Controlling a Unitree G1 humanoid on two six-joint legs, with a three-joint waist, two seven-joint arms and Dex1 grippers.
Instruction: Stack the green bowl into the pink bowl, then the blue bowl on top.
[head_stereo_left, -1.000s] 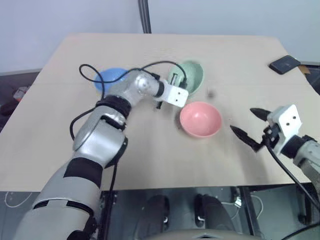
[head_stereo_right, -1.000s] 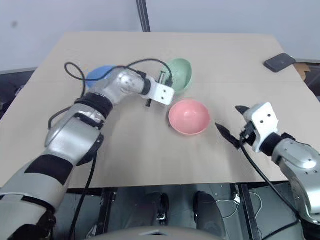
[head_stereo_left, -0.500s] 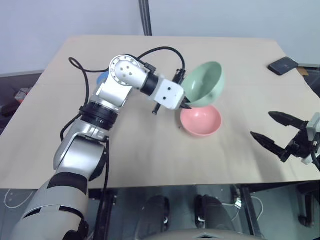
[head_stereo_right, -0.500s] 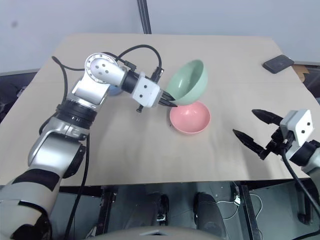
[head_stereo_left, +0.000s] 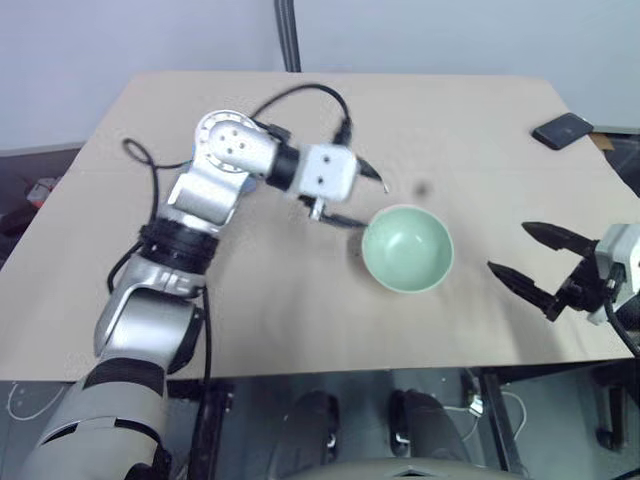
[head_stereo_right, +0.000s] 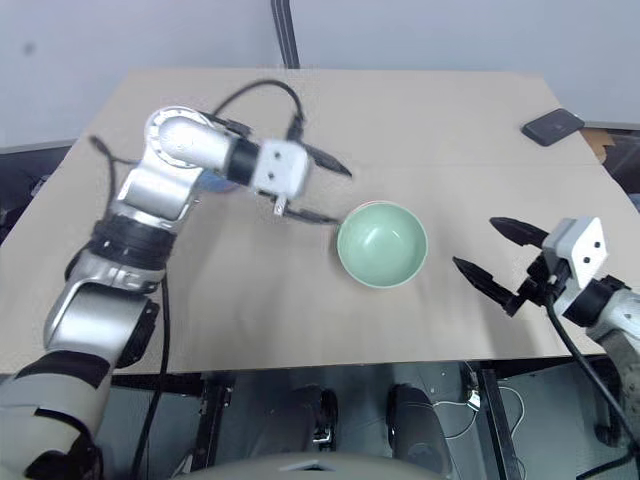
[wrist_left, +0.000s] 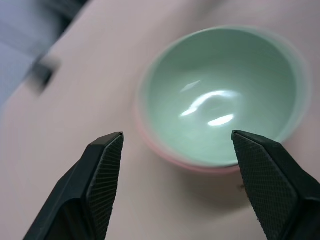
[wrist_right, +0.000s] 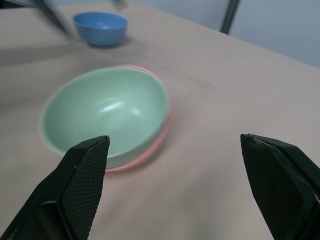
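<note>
Now that the left gripper (head_stereo_left: 362, 198) has let go and its two black fingers stand spread wide, the green bowl (head_stereo_left: 407, 248) sits nested inside the pink bowl (wrist_right: 159, 142), of which only a thin salmon rim peeks out beneath the green edge in the wrist views. A moment ago the green bowl was tilted in the air, pinched by its rim just above the pink one; now it rests upright and level, and the left gripper has pulled back and up, just beside the stack but clear of it. That settles the first half of the job, as far as one can judge. The blue bowl (wrist_right: 100, 28) stands alone on the table (head_stereo_left: 300, 300), well apart from the stack and behind the left arm, so it looks like the next thing to fetch. The right gripper (head_stereo_left: 535, 262) hovers near the table's edge, fingers wide apart and empty.
</note>
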